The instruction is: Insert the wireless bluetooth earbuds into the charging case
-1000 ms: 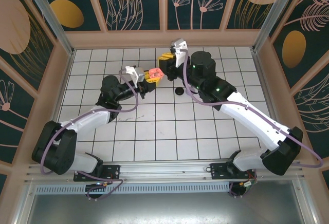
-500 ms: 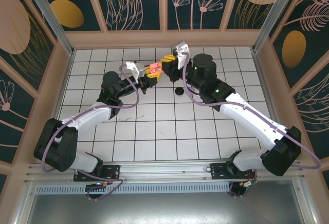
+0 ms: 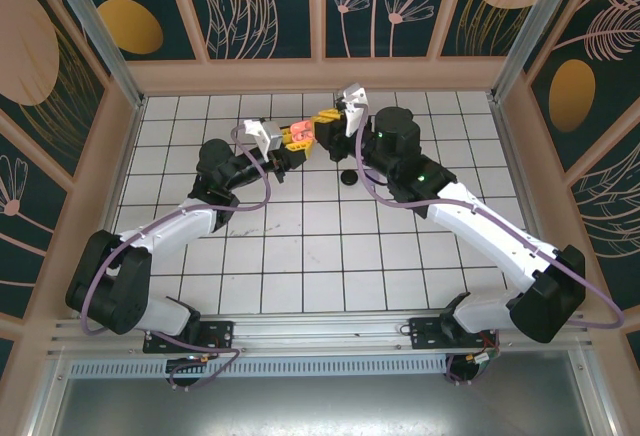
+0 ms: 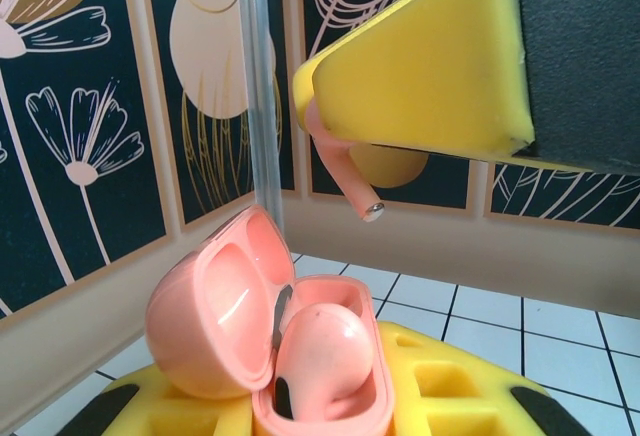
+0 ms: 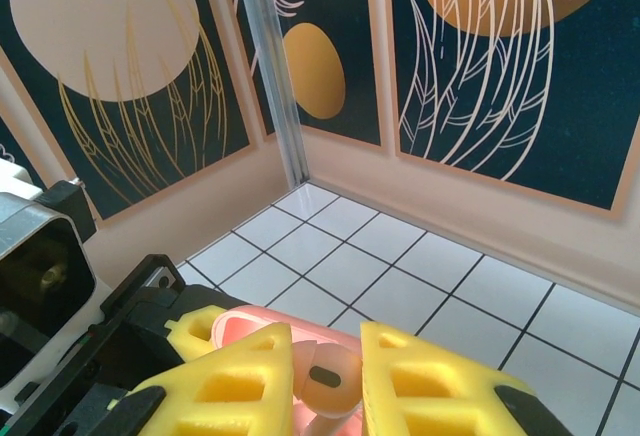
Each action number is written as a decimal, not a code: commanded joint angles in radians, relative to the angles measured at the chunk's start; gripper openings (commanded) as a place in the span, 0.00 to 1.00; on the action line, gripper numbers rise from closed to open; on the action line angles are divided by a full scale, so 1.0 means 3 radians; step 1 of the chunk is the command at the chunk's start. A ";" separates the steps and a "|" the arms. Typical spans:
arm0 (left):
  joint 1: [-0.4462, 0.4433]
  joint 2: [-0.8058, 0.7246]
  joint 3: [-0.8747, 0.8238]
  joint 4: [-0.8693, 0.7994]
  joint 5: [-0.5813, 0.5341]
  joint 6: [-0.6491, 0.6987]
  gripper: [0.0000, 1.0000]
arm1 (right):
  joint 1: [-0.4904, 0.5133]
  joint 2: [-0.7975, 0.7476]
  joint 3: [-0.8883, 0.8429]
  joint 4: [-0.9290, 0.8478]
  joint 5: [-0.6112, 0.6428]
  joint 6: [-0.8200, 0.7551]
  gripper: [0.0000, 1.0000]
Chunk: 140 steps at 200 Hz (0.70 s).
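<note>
Over a white-tiled counter [image 3: 300, 256], left hand [image 3: 291, 142] clamps the open charging case [image 4: 265, 341] steady; right hand [image 5: 326, 354] pinches an earbud [image 4: 345, 171] stem-down for insertion.

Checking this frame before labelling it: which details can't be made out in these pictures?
Left wrist: head of the salmon-pink stemmed plastic earbud, hidden behind the yellow foam finger of the right gripper.
Left wrist: base of the open salmon-pink plastic charging case, cut by the bottom edge; its second socket is hidden by the seated earbud.
Top external: small black round object, too small to identify.
</note>
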 commanded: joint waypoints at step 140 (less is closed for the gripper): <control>-0.0019 -0.0122 0.0096 0.0192 0.0112 -0.0047 0.00 | -0.0096 0.0129 -0.0079 0.0187 -0.0088 0.0133 0.17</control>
